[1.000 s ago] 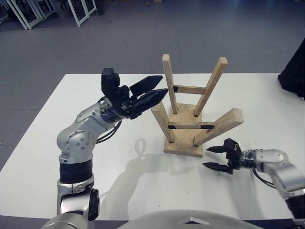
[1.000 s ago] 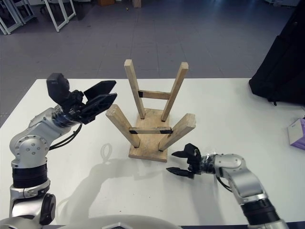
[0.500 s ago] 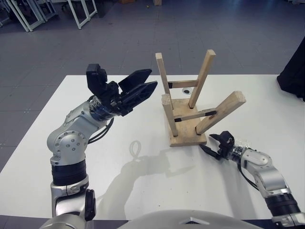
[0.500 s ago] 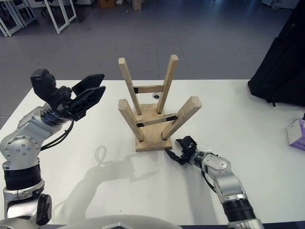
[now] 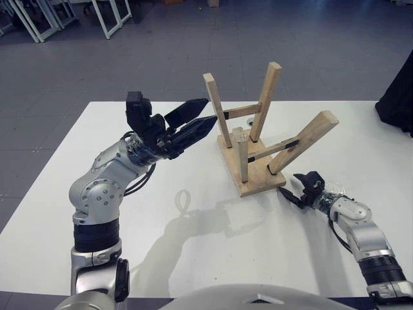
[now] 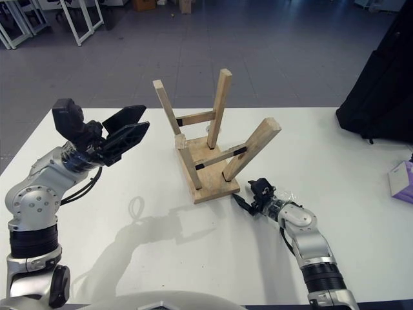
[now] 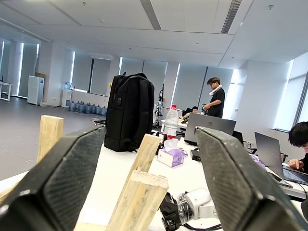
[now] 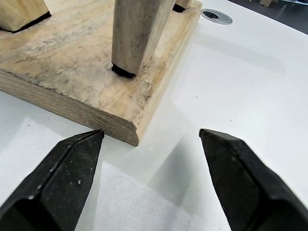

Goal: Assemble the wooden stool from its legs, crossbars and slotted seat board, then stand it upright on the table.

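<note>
The wooden stool [image 5: 253, 169] rests upside down on the white table [image 5: 193, 258], seat board flat and its legs [image 5: 215, 110] pointing up, joined by crossbars [image 5: 242, 112]. My left gripper [image 5: 210, 111] hangs open in the air just left of the nearest upright leg, holding nothing. My right gripper [image 5: 288, 188] lies low on the table, open, at the near right corner of the seat board [image 8: 86, 86]. In the right wrist view that corner sits between the spread fingers [image 8: 62, 173], and one leg [image 8: 134, 33] rises from the board.
A round metal grommet [image 8: 216, 16] is set in the table beyond the stool. A black backpack [image 6: 381, 84] and a purple tissue box [image 6: 401, 181] are at the far right. Bare tabletop lies in front of the stool and to its left.
The stool has turned on the table, so its seat board now lies at an angle. My right gripper has moved in to the board's near corner. The left gripper stays raised and open.
</note>
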`<action>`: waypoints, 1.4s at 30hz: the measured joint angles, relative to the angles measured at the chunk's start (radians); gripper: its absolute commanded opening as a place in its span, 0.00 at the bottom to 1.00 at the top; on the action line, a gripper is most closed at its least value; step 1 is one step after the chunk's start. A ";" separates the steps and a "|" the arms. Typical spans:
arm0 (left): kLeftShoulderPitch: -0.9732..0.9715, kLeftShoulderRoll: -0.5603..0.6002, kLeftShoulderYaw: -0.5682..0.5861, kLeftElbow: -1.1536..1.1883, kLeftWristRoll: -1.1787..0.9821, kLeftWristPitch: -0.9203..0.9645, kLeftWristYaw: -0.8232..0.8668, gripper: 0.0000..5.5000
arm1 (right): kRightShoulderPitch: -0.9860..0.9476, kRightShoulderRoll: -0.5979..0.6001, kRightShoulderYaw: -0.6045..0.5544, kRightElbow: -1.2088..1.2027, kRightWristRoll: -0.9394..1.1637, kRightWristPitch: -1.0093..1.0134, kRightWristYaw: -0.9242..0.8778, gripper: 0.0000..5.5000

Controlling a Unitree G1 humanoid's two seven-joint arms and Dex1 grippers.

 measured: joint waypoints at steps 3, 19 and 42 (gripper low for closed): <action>0.012 -0.001 -0.001 0.000 0.001 -0.002 0.000 0.62 | 0.000 0.002 -0.056 -0.046 0.099 0.020 0.055 0.67; 0.029 -0.015 -0.006 -0.001 0.020 -0.014 0.003 0.62 | -0.052 -0.209 -0.366 -0.303 0.744 0.530 0.382 0.67; 0.029 -0.015 -0.034 0.011 0.040 -0.033 -0.007 0.62 | -0.200 -0.108 -0.297 -0.379 0.670 0.446 0.250 0.67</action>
